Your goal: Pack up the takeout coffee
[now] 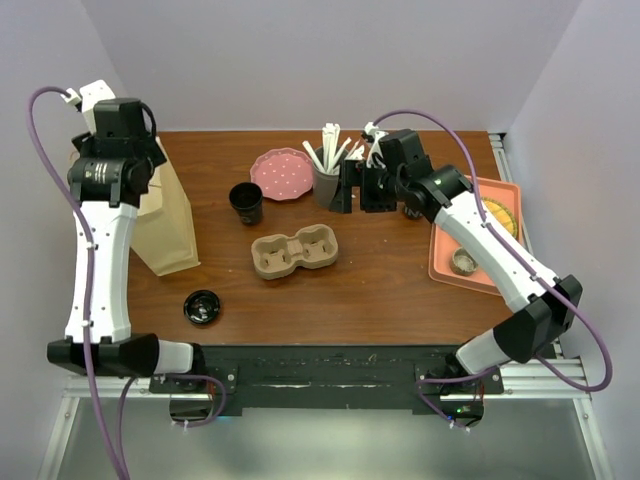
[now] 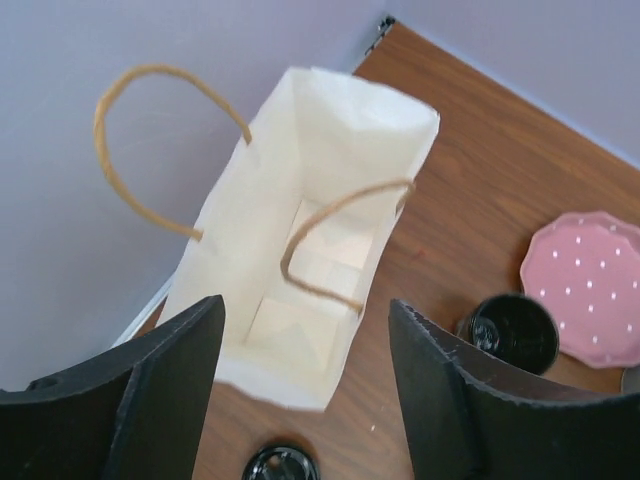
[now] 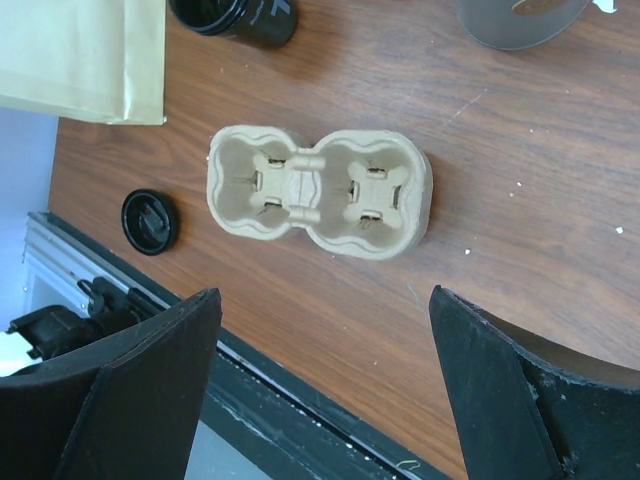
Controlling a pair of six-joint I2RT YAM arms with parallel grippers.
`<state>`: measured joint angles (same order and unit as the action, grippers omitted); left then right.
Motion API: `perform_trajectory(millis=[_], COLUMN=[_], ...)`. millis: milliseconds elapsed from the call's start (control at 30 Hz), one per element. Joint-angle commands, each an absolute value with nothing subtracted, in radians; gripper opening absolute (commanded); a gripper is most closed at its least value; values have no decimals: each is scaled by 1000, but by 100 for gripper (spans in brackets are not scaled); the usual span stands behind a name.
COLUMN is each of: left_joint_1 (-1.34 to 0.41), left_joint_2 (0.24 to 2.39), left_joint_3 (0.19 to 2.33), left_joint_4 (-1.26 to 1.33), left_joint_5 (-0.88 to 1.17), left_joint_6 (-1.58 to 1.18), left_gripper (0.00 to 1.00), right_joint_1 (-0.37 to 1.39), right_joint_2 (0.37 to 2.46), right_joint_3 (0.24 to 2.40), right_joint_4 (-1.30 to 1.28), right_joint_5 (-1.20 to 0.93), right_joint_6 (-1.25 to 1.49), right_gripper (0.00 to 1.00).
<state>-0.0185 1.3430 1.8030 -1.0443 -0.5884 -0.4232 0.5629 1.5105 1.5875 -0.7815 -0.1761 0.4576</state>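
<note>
On the brown wooden surface (image 1: 380,290), pale lilac walls (image 1: 300,60) close in at back and sides. Paper bag (image 1: 165,215) stands upright at the left edge, mouth open, two cord handles up. Pink dotted plate (image 1: 282,172) sits at centre back, and a grey holder of white sticks (image 1: 326,180) is just beside it. Two-slot pulp carrier (image 1: 295,250) lies mid-surface with both slots bare. Loose black lid (image 1: 202,307) lies near the front left. Orange tray (image 1: 440,275) at the right edge carries a small bowl (image 1: 463,261).

Coffee cup (image 1: 245,200) stands upright between bag and plate, just behind the carrier's left end. It is black, with white marks on its side in the right wrist view.

Left hand (image 2: 305,400) hangs over the bag's mouth, released, fingers spread wide, nothing between them; the cup is off to its right, apart. Right hand (image 3: 320,400) hovers by the stick holder, also spread and holding nothing; the cup is well to its left, beyond the holder and plate.
</note>
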Motion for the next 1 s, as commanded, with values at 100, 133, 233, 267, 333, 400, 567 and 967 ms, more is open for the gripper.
perform_trajectory(millis=[100, 133, 233, 267, 333, 400, 567, 967], left_joint_1=[64, 67, 80, 83, 84, 84, 84, 84], left_joint_2=[1436, 1437, 1463, 1477, 1488, 1503, 1506, 1503], left_joint_3=[1847, 1842, 1844, 1847, 1871, 1900, 1917, 2043], left_joint_4=[-885, -870, -842, -841, -847, -874, -923, -1044], left_joint_5=[-525, -502, -445, -436, -394, -336, -160, -120], left_joint_6=[-359, -350, -327, -328, -337, -363, -432, -457], left_gripper=[75, 75, 75, 73, 64, 49, 21, 0], right_joint_1=[568, 569, 568, 569, 568, 568, 568, 568], right_joint_2=[1427, 1425, 1424, 1425, 1430, 1431, 1437, 1480], right_joint_3=[1516, 1513, 1509, 1512, 1516, 1520, 1522, 1597], right_joint_4=[-726, -726, -721, -721, -719, -718, -713, -692], right_joint_5=[-206, -206, -204, -204, -204, -203, -198, -265], right_joint_6=[480, 480, 482, 480, 482, 482, 482, 480], right_gripper=[89, 89, 89, 89, 89, 89, 89, 89])
